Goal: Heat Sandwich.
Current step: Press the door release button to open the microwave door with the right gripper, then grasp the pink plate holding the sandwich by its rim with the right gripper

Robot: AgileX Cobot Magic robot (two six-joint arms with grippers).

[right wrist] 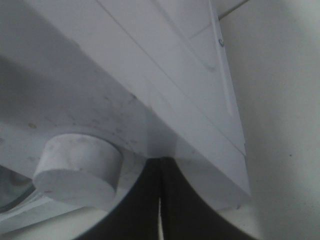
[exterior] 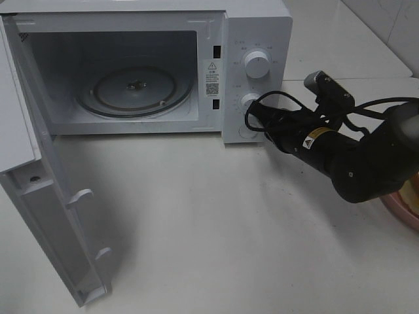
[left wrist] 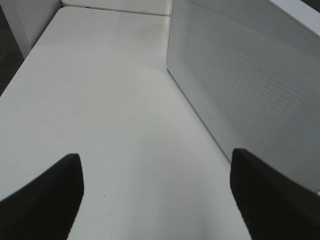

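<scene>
While the microwave (exterior: 216, 26) door (exterior: 46, 216) stands wide open toward the left front, the glass turntable (exterior: 134, 88) shows in full from the high cam.

Sandwich (exterior: 414, 201) is out on the bench (exterior: 229, 229), at the far right edge of that view, on the pink plate (exterior: 399, 212). The right arm (exterior: 353, 160) covers most of it, so only a pale sliver is visible and I can't tell how it's lying. It's well apart from the microwave opening.

Right jaws: closed, nothing btwn them, just a thin seam in the wrist cam. Tips are up against the control panel (exterior: 258, 85), low on it, just beside the lower knob (right wrist: 77, 167). Looks like contact, but can't confirm. The upper knob (exterior: 255, 63) sits above the arm, apart from it. The arm's black cable (exterior: 262, 108) loops across the lower part of the panel in the high cam.

Left jaws: wide open, empty. Fingers (left wrist: 45, 200) hover over bare bench next to a dotted white panel (left wrist: 240, 75) of the microwave — near it, not touching.
</scene>
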